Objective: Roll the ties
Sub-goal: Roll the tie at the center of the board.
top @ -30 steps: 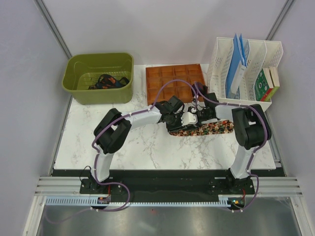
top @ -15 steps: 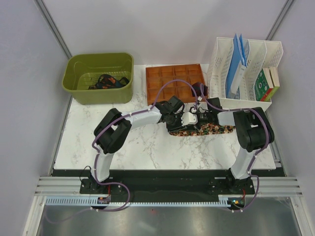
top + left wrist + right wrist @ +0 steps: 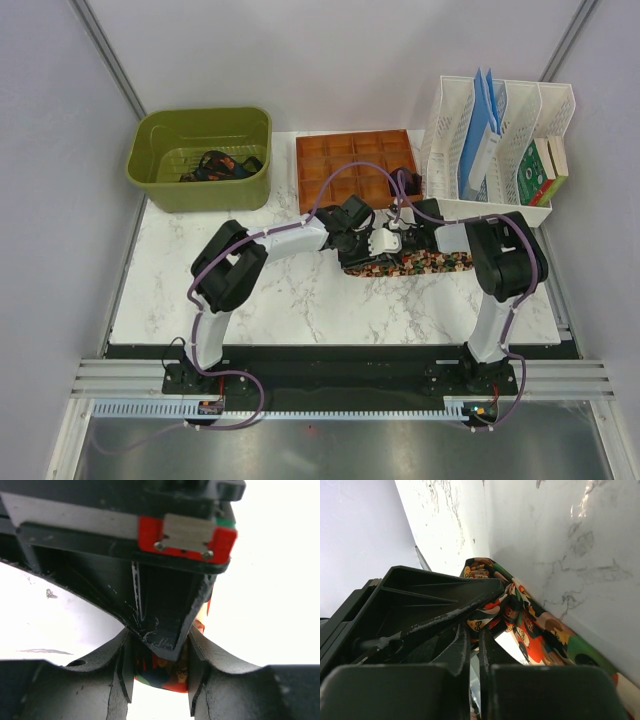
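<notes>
The speckled tie (image 3: 425,263) is laid flat on the surface (image 3: 290,300), right of centre and about midway between the front and far edges. It lies just in front of the brown tray (image 3: 345,165) and the white file rack (image 3: 500,208). Its left end is gathered under both tools, which meet there almost touching. Darker ties (image 3: 218,165) are seen in the green bin (image 3: 200,114) at the far left corner.

The left tool (image 3: 370,243) is held partway open. In its wrist view speckled fabric fills the gap between the fingers, so a grip on the started roll is judged likely. The right tool (image 3: 398,240) is closed to a thin slit. A fold of the same tie appears to be pinched at its tips, though the contact is partly hidden.

Several failures are possible from here:
- The thin pinch could be lost, since smooth fabric slides easily from narrow tips, and the turn just made would spring open.
- The roll could be wound crooked if the free length is not kept in line with it, so that it telescopes.
- The tie could be dragged along the surface instead of being turned over.
- The fingers could be knocked together, as the tools are crowded very closely.
</notes>
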Tool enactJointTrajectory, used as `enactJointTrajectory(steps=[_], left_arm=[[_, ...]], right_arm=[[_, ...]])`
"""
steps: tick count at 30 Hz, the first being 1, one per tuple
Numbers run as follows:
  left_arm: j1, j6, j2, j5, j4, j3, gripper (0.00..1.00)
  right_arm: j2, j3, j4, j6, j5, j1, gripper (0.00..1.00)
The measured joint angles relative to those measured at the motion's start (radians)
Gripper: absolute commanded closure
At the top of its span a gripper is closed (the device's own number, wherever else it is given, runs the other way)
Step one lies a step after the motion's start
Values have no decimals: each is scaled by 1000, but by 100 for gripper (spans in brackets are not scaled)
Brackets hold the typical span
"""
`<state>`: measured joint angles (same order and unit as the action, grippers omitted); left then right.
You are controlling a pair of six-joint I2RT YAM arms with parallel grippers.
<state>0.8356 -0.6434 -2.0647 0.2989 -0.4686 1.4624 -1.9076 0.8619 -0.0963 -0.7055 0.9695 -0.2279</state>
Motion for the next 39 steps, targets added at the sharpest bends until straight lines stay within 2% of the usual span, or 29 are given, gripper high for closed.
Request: enactJointTrajectory(steps=[5, 12, 25, 27, 31, 39], left_arm=[[-1, 0, 3, 3, 7, -7, 76], [-17, 1, 16, 46, 34, -30, 57], [-50, 24, 88, 124, 69, -123, 36], [-62, 28, 102, 127, 54, -134, 29], [-88, 38, 129, 144, 45, -175, 24], [-111, 41, 207, 159, 64, -256, 23]], right_arm=[[-14, 37, 79, 50, 6, 3, 100], [-17, 61, 137, 98, 3, 3, 100], [-29, 66, 243, 195, -3, 25, 100], [-29, 66, 254, 210, -5, 33, 100], [-29, 64, 266, 232, -9, 44, 100], [-38, 63, 270, 251, -3, 50, 100]])
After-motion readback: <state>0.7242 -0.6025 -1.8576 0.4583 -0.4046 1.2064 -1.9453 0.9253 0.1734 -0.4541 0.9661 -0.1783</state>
